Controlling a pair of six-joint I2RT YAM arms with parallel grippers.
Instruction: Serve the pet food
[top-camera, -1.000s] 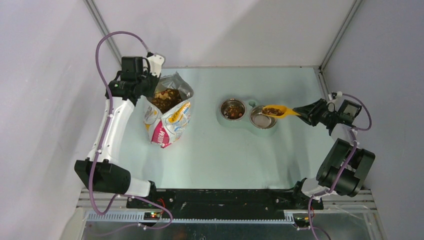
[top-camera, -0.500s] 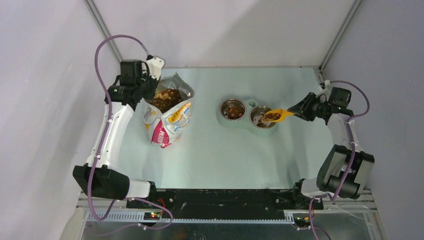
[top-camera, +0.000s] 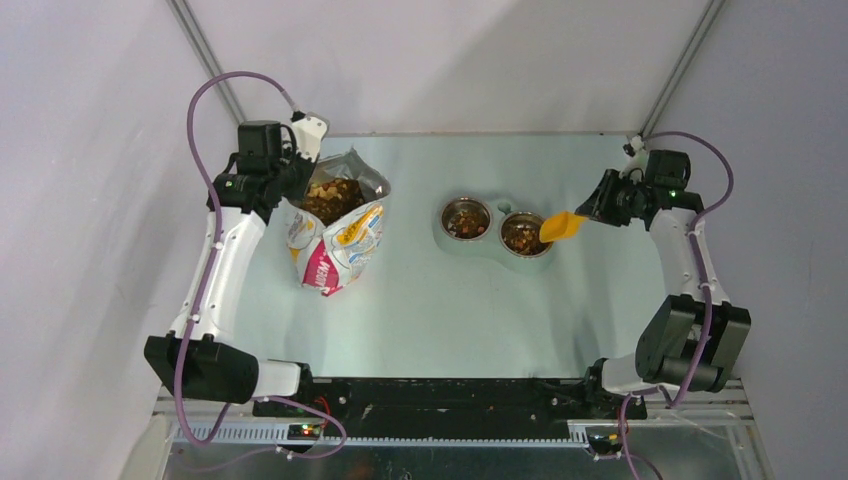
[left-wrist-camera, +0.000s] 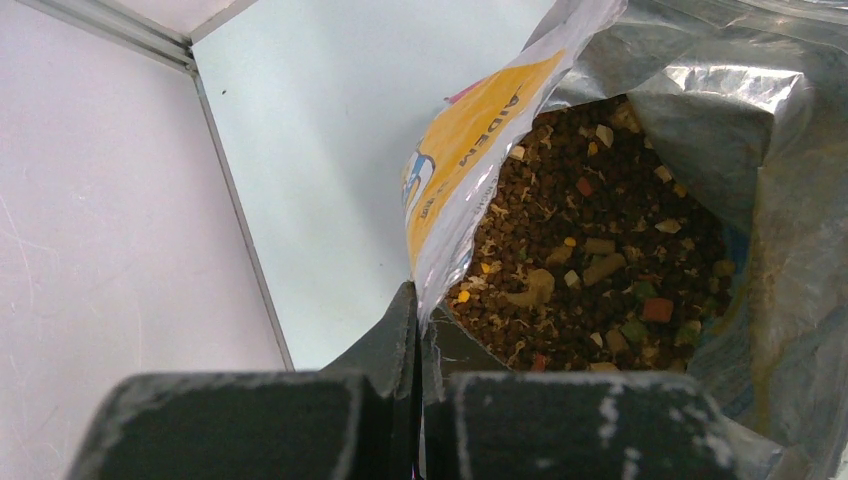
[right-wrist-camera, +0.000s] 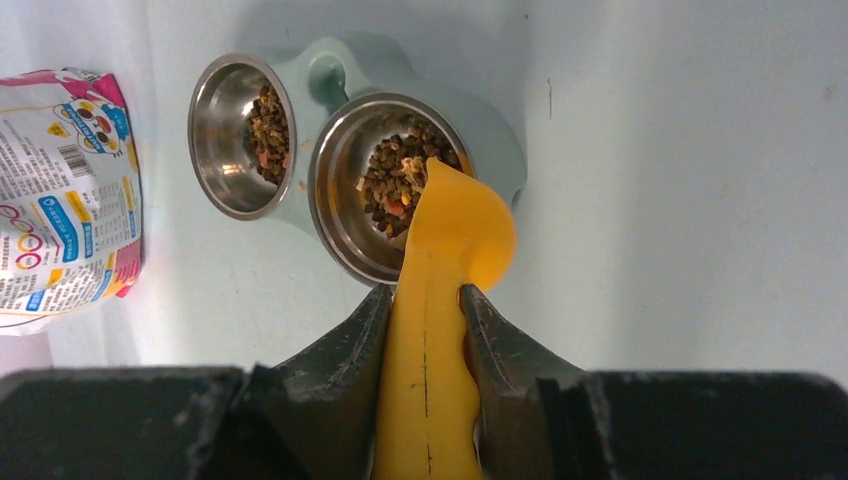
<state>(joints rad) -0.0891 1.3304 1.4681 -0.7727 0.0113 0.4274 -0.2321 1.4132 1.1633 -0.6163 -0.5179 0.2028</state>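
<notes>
Pet food kibble (top-camera: 523, 236) fills the right steel bowl (right-wrist-camera: 345, 235) of a pale green double feeder (top-camera: 442, 238); the left bowl (top-camera: 466, 219) holds some too. My right gripper (right-wrist-camera: 425, 295) is shut on the handle of a yellow scoop (right-wrist-camera: 455, 235), tipped bowl-down over the right bowl's rim (top-camera: 560, 226). My left gripper (left-wrist-camera: 418, 300) is shut on the rim of the open foil bag (top-camera: 335, 235), which stands upright with more kibble (left-wrist-camera: 600, 250) inside.
The metal frame posts (top-camera: 205, 45) rise at the table's back corners. Side walls stand close to both arms. The table's back left corner (left-wrist-camera: 195, 65) lies beside the bag.
My right gripper has swung back and up, tilting the scoop so its kibble has poured into the right bowl. The left arm barely moved.
</notes>
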